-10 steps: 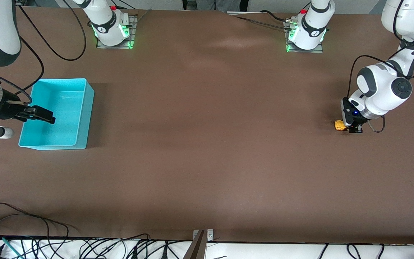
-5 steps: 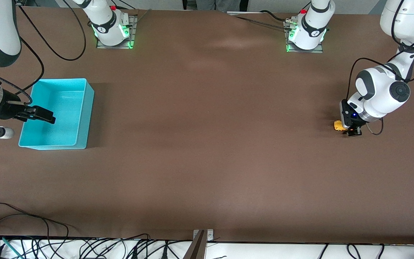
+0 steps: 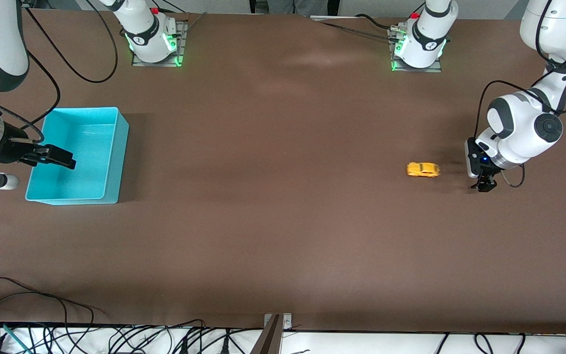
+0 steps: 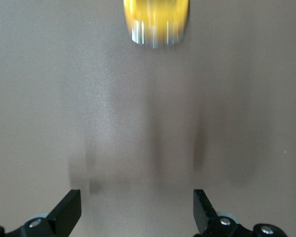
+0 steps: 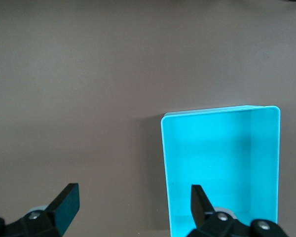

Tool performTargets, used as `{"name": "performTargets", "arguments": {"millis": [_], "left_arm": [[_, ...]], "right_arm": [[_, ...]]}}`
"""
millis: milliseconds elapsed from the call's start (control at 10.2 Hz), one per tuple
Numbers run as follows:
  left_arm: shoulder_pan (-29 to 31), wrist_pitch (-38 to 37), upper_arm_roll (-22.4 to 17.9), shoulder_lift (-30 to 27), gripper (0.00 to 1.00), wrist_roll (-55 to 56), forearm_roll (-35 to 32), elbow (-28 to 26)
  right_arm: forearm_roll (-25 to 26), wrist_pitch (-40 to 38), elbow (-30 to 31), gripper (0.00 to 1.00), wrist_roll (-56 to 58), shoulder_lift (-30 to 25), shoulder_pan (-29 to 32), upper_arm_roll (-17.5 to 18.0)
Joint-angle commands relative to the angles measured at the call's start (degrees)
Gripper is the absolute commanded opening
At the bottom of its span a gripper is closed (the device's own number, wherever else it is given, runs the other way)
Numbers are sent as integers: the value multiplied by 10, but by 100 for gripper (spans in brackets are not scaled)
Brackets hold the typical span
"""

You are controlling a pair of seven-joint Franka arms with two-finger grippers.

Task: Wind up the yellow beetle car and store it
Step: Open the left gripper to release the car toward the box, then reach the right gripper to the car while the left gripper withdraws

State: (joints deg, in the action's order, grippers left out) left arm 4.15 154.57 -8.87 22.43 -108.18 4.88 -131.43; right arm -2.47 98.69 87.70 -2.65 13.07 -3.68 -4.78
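change: yellow beetle car (image 3: 423, 169) was tucked against the left hand (image 3: 483, 183) 0.5 s ago; now it's free on the surface (image 3: 283, 221) and well clear of that hand, shifted toward the turquoise bin (image 3: 112, 162).
blur: car is smeared in the left wrist view (image 4: 156, 22), so I judge it's rolling right now, not parked.
meaning: wind-up and release look done; what's left is the store step.
left hand: low over the surface at the left arm's end, fingers (image 4: 69, 212) apart, nothing between them, only bare surface in the gap.
car vs left hand: straight ahead of the spread fingers, on the bin side of the hand, not touching.
car vs bin: still well apart from the bin, most of the surface between them; sits about as near the front camera as the middle of the bin.
heading: seems aimed roughly at the bin; can't tell if it will reach it or stop short.
right hand (image 3: 49, 157): hangs over the bin's open top, fingers (image 5: 64, 205) apart, empty. Right arm is waiting.
bin: empty inside as far as the right wrist view (image 5: 222, 168) shows.
next: likely one hand picks the car up where it stops and drops it in the bin.
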Motion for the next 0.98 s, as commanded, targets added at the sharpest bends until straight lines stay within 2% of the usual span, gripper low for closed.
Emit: {"name": "performTargets", "arguments": {"millis": [0, 293, 488, 879], "left_arm": [[-4, -10, -1, 4, 100, -12, 21, 13], [-9, -10, 1, -18, 100, -8, 21, 7], [-11, -37, 1, -76, 100, -10, 19, 4], [-12, -45, 1, -137, 100, -10, 19, 4]], "right_arm": [[-11, 5, 4, 100, 2, -3, 4, 0], [-11, 5, 4, 100, 2, -2, 5, 1], [-11, 5, 4, 100, 2, -2, 5, 0], [-11, 5, 4, 100, 2, -3, 4, 1]]}}
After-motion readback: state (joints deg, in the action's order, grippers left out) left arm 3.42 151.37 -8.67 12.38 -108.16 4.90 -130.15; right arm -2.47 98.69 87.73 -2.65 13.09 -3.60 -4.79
